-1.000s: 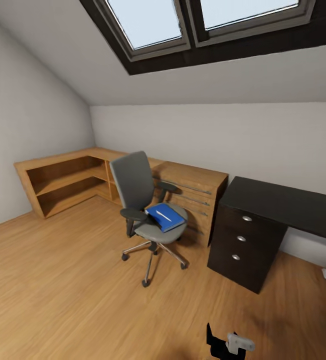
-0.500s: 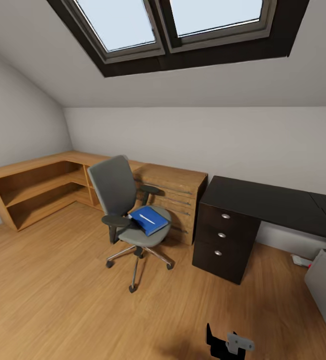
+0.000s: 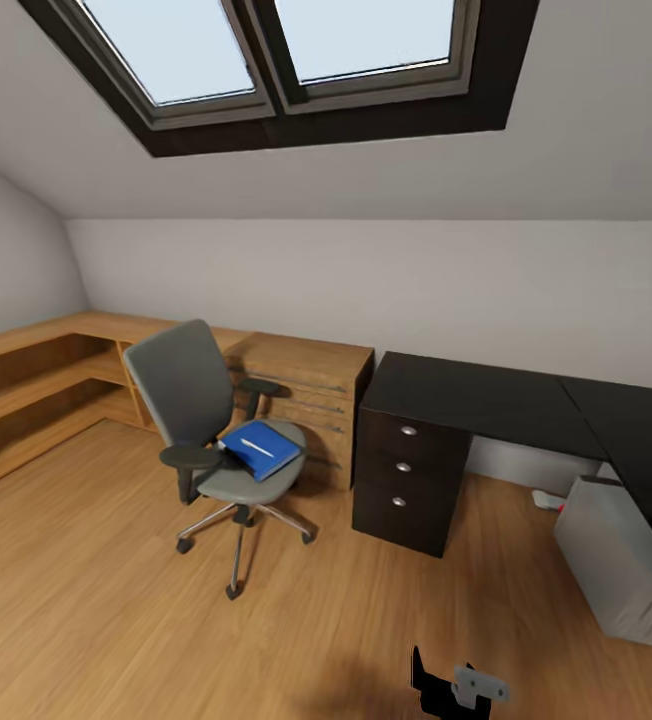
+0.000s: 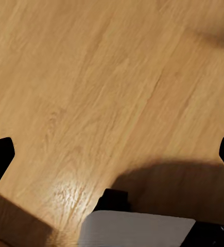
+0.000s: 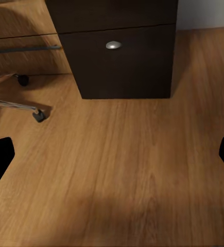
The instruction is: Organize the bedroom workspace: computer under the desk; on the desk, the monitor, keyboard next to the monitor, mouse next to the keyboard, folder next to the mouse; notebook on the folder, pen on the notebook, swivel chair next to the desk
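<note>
Under the desk (image 3: 486, 400), computer (image 3: 621, 570) half-tucked.

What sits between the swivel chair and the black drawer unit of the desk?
In the head view, the light wooden chest stands behind the gap between the swivel chair and the desk drawers; the wood floor directly between them is bare.

No writing, label, brand, number or sign can be read anywhere — not on the blue folder (image 3: 259, 449), the pale computer (image 3: 621, 563) tower, or the desk (image 3: 486, 398) drawer fronts. A tiny pale mark at the bottom right corner of the left wrist view is too small to make out.
</note>
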Tool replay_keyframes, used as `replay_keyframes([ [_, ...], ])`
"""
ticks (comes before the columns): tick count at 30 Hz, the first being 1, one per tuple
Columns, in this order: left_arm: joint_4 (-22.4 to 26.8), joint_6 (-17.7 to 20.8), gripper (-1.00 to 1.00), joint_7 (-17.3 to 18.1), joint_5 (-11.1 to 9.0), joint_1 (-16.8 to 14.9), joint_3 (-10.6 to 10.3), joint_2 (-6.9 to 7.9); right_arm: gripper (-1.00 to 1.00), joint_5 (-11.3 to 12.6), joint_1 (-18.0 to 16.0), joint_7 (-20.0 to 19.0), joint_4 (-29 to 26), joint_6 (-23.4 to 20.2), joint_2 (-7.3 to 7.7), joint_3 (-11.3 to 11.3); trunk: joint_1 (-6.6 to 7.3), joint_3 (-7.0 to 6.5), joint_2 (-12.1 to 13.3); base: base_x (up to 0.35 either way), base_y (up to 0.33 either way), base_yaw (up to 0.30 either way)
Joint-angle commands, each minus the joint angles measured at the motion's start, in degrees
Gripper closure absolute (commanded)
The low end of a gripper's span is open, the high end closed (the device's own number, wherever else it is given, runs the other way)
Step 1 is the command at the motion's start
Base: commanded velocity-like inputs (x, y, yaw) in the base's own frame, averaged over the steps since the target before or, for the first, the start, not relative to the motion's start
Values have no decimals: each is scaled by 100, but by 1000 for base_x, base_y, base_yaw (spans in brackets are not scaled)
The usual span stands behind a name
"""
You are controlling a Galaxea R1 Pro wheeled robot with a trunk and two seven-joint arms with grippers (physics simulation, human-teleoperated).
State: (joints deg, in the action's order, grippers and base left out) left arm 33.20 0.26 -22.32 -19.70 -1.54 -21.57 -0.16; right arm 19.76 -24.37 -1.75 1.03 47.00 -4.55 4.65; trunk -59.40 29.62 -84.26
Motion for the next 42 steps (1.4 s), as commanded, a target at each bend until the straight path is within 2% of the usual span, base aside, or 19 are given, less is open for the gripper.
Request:
replay_keyframes([
  [1, -42, 17, -100, -46, -50, -5, -38, 7, -100, 63, -7, -18, 11, 20, -2, 45, 23, -13, 38, -19, 0, -266],
  [13, -317, 34, -100, -44, -51, -22, -31, -3, -100, 61, -7, -18, 11, 14, -2, 45, 286, -228, 519, -242, 0, -266],
  [42, -340, 15, -100, -45, -51, -22, -22, -10, -100, 54, -7, -18, 11, 7, -10, 53, 923, -711, 1683, -338, 0, -249],
])
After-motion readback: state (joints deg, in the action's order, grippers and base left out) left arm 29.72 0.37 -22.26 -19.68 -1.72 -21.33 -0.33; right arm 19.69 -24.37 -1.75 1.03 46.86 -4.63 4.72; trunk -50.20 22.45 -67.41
